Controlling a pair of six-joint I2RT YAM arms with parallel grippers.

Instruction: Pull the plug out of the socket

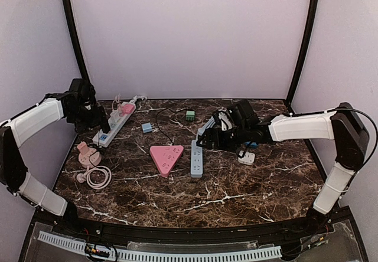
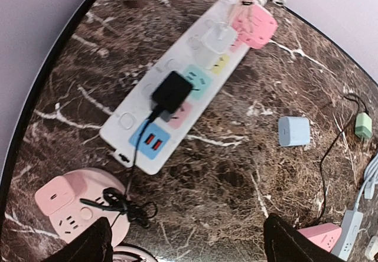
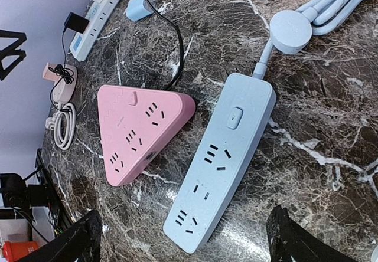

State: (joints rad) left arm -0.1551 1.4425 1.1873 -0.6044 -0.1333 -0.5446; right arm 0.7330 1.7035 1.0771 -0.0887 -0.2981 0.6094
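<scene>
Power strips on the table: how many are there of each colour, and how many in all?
Pink: 2, the triangular strip and the round socket block
White: 2, the long strip and the small socket block
Blue: 1, the flat strip
Total: 5

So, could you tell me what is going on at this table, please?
A plug is to be pulled from a socket, but nothing is gripped yet. The left gripper hangs open above the white strip, where a black plug, a white adapter and a pink plug sit in sockets. The right gripper is open over the blue strip, whose sockets are empty.
</scene>
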